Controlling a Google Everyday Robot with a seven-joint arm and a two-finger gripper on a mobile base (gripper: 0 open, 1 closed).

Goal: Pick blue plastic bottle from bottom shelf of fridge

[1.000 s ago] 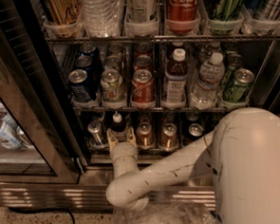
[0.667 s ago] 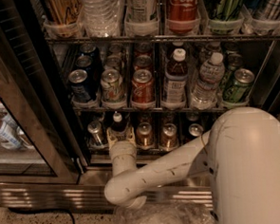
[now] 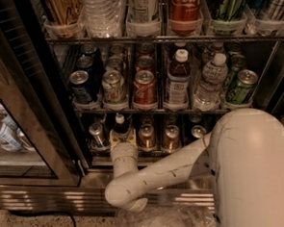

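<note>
The blue plastic bottle (image 3: 119, 126), slim with a white cap and dark neck, stands on the bottom shelf (image 3: 134, 152) of the fridge (image 3: 50, 116), second lane from the left. A silver can (image 3: 97, 133) is on its left and a copper can (image 3: 146, 135) on its right. My gripper (image 3: 122, 144) reaches up into the shelf right at the bottle's lower part. The white wrist (image 3: 124, 160) hides the bottle's base and the contact there.
The open glass door (image 3: 17, 123) stands at the left. The middle rack (image 3: 156, 107) holds cans, a larger white-capped bottle (image 3: 178, 79) and a clear water bottle (image 3: 208, 82). My white arm (image 3: 251, 171) fills the lower right. A black cable (image 3: 52, 217) lies on the floor.
</note>
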